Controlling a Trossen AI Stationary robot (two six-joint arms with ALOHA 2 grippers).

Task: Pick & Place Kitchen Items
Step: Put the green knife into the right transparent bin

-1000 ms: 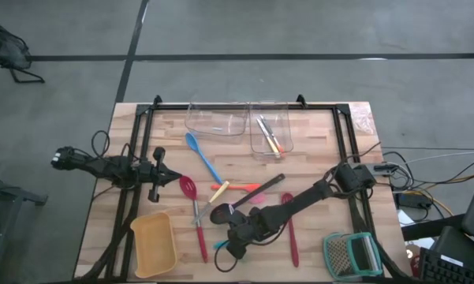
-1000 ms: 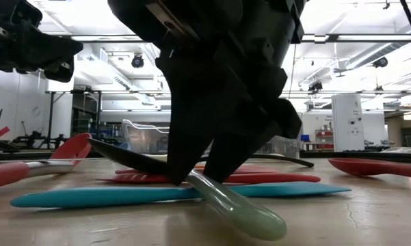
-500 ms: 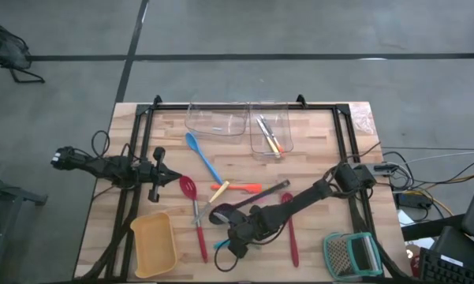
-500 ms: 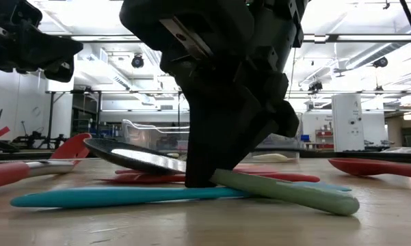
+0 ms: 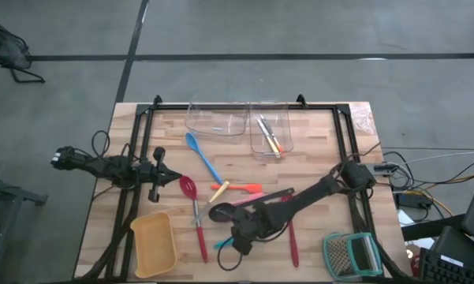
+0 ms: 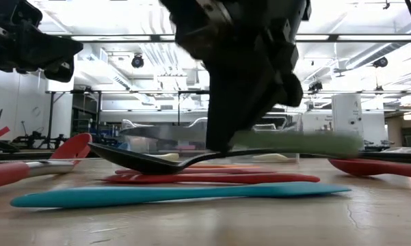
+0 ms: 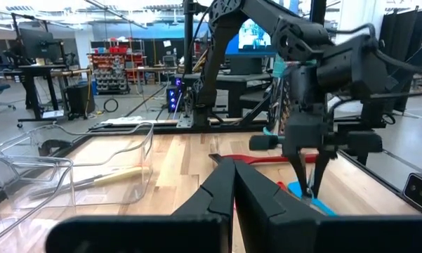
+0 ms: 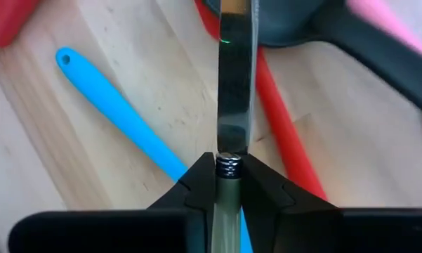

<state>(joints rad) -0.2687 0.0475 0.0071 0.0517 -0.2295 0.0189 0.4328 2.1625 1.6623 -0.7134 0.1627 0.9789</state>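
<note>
My right gripper (image 5: 240, 235) hangs over the table's near middle, shut on a knife with a pale green handle (image 6: 301, 143) and a metal blade (image 8: 235, 84). Under it lie a black spoon (image 5: 221, 211), a teal spatula (image 6: 178, 195) and a red utensil (image 5: 290, 237), all flat on the wood. A blue spoon (image 5: 201, 156), an orange spatula (image 5: 237, 188) and a red slotted spoon (image 5: 195, 217) lie toward the left. My left gripper (image 5: 164, 175) waits shut above the table's left side, holding nothing. My right gripper pinches the knife between its two fingers at the handle's blade end (image 8: 228, 193), just behind the metal collar. The fingers (image 6: 222, 123) come from above, pointing down, and lie across the knife. The knife hangs level, clear of the table and of the spoon below.
Two clear tubs (image 5: 217, 120) (image 5: 270, 134) stand at the far edge, the right one holding yellow-handled cutlery. A yellow tray (image 5: 154, 243) sits at the near left and a teal-framed grater (image 5: 351, 254) at the near right. A black frame (image 5: 221, 106) borders the table.
My right gripper has shut on the knife and risen. The knife stood tilted with its handle end on the table; now it is lifted clear and level. The black spoon's handle has swung a little toward the near edge.
</note>
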